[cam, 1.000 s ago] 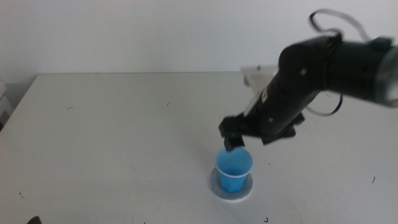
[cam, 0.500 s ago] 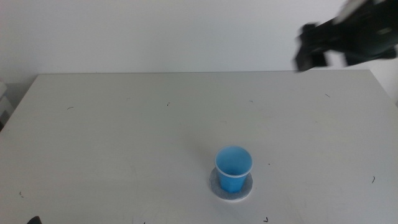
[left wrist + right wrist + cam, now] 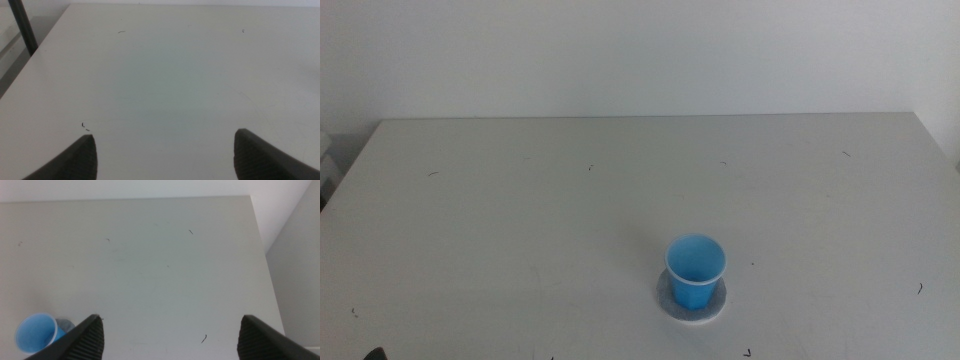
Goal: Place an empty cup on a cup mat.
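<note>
You're seeing the blue cup (image 3: 697, 270) sitting upright on the cup mat (image 3: 692, 306); your right gripper (image 3: 170, 330) and left gripper (image 3: 165, 150) are both hanging spread wide, empty.

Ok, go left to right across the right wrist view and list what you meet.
The cup, upright on the cup mat, of which only a sliver shows beside it → the right gripper, open, with bare table between its jaws → the table's edge and the wall beyond.
</note>
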